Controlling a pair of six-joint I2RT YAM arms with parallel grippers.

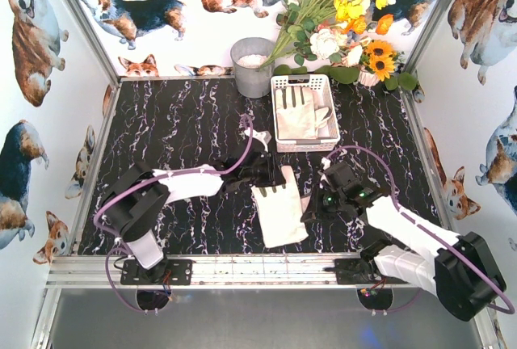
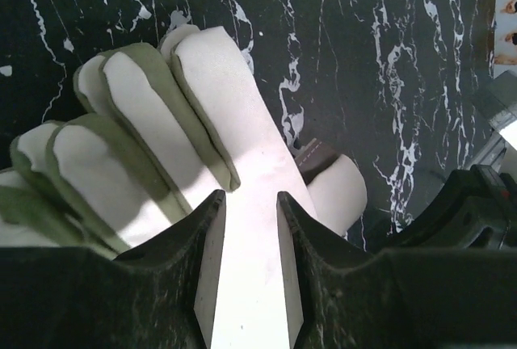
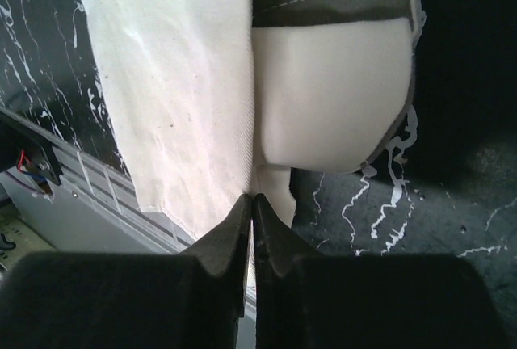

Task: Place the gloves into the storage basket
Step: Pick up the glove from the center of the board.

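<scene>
The white storage basket (image 1: 275,115) stands at the back centre with gloves (image 1: 300,113) lying in it. Another glove lies between my arms at the front: a cream one with grey panels (image 2: 153,155). My left gripper (image 1: 262,175) has its jaws close together on the grey-panelled glove, with white fabric filling the gap (image 2: 249,197). My right gripper (image 1: 312,203) is pinched on the edge of the same glove (image 3: 178,98), its tips (image 3: 252,198) almost touching. The glove's grey-panelled thumb sticks out right beside it.
A grey metal bucket (image 1: 252,66) stands left of the basket. A bunch of artificial flowers (image 1: 339,18) leans over the back right corner. The table's metal front rail (image 1: 242,270) runs just below the glove's cuff. Walls close in both sides.
</scene>
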